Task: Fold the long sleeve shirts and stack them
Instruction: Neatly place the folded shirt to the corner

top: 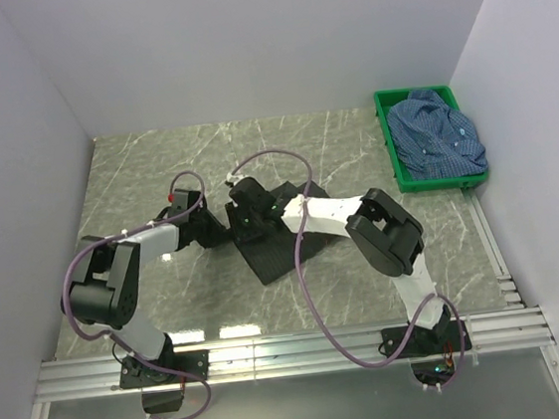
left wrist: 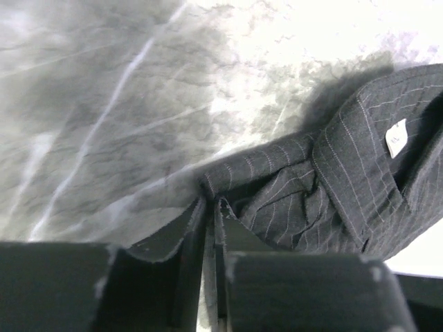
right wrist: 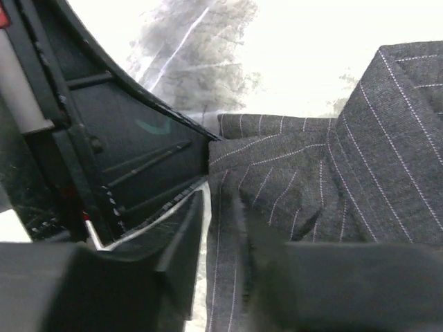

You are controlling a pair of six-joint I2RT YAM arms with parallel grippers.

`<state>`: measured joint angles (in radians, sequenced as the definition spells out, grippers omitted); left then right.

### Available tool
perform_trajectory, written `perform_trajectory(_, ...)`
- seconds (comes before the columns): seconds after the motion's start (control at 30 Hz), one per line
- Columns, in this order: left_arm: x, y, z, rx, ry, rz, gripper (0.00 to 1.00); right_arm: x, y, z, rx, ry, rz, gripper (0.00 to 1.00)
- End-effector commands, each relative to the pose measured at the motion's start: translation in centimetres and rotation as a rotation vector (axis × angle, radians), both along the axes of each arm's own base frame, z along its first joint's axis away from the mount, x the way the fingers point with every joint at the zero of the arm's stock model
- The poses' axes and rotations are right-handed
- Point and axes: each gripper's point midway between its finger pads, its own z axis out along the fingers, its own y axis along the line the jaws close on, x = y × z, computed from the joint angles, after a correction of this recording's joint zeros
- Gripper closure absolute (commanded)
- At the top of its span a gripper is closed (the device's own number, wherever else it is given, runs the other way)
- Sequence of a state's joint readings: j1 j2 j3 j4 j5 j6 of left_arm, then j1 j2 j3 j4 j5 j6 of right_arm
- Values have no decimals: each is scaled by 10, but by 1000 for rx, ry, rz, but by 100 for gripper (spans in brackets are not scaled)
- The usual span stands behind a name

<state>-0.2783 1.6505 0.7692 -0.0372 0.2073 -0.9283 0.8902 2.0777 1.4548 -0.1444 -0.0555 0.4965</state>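
The black striped shirt [top: 279, 250] lies folded on the marble table in the middle of the top view. Both grippers meet at its far left corner. My left gripper [top: 219, 226] is shut on the shirt's edge [left wrist: 210, 207]. The collar and a white label [left wrist: 396, 137] show to its right in the left wrist view. My right gripper [top: 238, 214] is slightly open over a fold of the same shirt [right wrist: 221, 221], with cloth [right wrist: 311, 180] running between its fingers. The blue checked shirt [top: 439, 136] lies crumpled in the crate at the far right.
The green plastic crate [top: 389, 148] stands at the back right against the wall. The left arm's gripper body [right wrist: 104, 138] sits close beside my right gripper. White walls close in the table on three sides. A metal rail [top: 294, 348] runs along the near edge.
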Motion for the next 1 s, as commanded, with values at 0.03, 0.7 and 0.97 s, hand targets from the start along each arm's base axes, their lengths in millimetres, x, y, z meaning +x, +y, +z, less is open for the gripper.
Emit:
perform_trajectory(0.03,-5,23,8,117,9,44,80,10,8,69,77,-115,34,62)
perform_trajectory(0.7,-25,-70,119,-59,-146,-118,27,67,-202,100,324,4,-331,45)
perform_trajectory(0.97,-44,-75,30,-8,50,-125,67,70,-243,33,474,192,-462,51)
